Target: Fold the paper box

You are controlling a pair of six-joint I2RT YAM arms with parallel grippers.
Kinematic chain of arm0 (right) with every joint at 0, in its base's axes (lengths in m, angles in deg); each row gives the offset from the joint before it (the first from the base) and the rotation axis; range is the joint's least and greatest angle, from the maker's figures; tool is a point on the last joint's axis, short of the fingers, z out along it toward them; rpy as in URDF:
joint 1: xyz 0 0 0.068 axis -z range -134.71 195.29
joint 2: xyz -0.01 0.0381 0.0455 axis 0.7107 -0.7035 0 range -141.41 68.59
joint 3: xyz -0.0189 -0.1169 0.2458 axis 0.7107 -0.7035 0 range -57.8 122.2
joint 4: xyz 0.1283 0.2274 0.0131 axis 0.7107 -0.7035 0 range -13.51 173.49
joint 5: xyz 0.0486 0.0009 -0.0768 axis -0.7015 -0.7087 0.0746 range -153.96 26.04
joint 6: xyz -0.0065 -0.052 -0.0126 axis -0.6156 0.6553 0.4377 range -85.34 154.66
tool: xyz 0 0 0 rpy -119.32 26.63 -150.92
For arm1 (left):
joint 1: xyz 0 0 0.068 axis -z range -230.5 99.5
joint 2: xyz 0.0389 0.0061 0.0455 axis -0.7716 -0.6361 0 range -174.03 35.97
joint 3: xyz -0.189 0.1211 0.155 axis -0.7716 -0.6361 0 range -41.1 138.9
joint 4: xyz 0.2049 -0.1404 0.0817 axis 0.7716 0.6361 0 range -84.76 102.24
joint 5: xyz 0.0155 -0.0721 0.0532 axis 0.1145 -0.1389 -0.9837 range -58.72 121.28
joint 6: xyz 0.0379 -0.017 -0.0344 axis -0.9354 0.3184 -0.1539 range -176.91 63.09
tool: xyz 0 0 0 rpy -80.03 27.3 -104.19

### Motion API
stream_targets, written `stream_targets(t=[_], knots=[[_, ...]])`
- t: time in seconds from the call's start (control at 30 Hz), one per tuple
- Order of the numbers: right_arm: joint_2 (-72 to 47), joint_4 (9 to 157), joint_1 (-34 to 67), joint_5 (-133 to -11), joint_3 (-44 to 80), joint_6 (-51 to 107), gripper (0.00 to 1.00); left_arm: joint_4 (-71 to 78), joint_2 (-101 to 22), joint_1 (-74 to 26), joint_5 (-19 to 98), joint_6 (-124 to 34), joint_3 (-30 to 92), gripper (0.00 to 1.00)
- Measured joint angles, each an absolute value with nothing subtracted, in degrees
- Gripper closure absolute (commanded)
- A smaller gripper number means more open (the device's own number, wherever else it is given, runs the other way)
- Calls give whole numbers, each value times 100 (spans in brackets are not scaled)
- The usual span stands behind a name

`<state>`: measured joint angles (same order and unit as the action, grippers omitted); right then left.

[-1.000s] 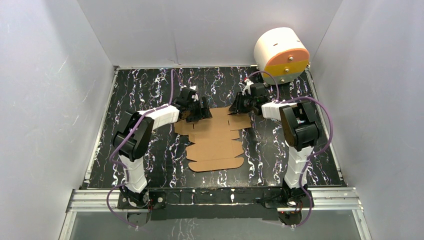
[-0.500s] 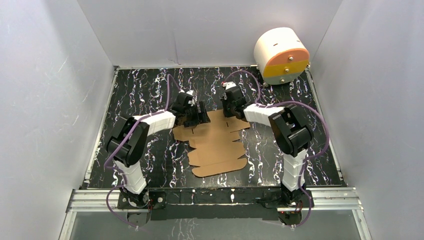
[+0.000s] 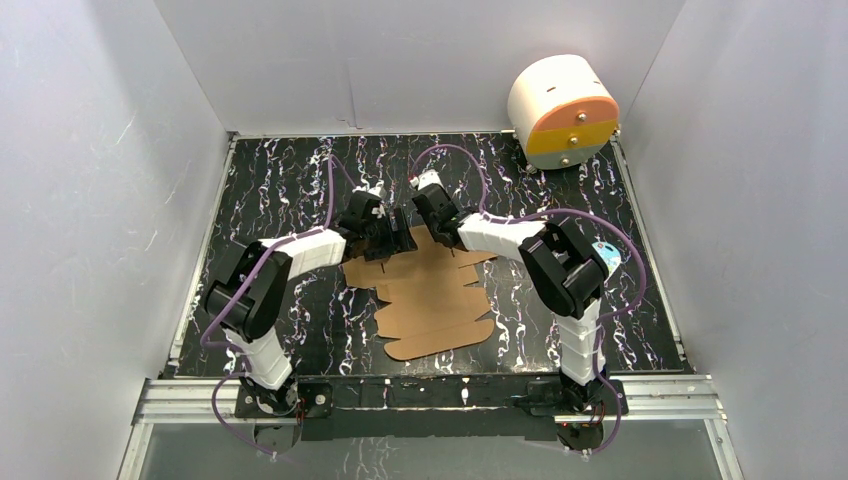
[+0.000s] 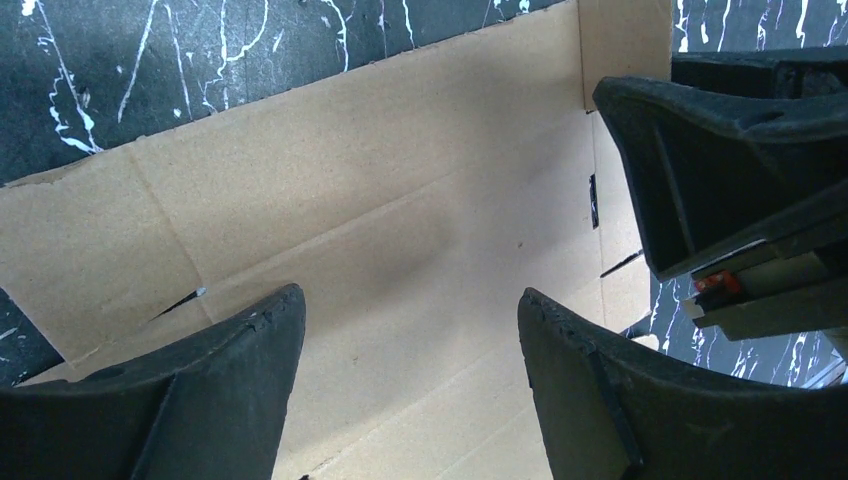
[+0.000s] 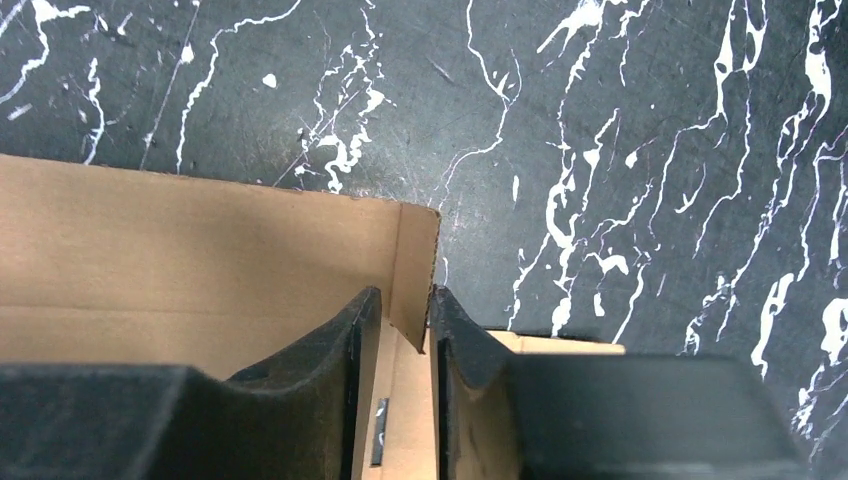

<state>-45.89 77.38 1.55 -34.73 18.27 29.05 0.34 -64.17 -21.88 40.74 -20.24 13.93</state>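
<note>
Paper box [image 3: 432, 300] — a flat die-cut sheet, lying unfolded on the marbled black table [image 3: 280, 180], mid-table between the two arms. Its far edge sits under both grippers.

Step in hand (my reading): the first fold, raising a tab at the far end. Nothing else on the sheet looks creased up, so the task is near its start.

Right gripper [image 5: 405, 312]: jaws almost together, with a small corner flap [image 5: 415, 260] standing upright in the narrow gap. It looks pinched and lifted off the table.

Left gripper [image 4: 410, 310]: jaws spread wide, holding nothing, hovering close over the far panel with bare cardboard showing between the fingers. The right gripper sits just beside it at the sheet's edge.

Next move, as I judge it: the left jaws press down beside the crease as an anchor while the right swings the flap inward. This wants a light grip, since thin corrugated board can kink off the score line.
</note>
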Motion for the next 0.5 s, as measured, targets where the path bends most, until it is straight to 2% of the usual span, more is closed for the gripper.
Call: stream_targets(t=[0.27,0.5], knots=[[-4385,7581,251,-3938,1790,3087,48,189,-6159,-2188,3986,-2033,1277,24],[-3059,7644,671,-4859,992,3056,40,252,-5724,-2188,3892,-2059,1229,23]])
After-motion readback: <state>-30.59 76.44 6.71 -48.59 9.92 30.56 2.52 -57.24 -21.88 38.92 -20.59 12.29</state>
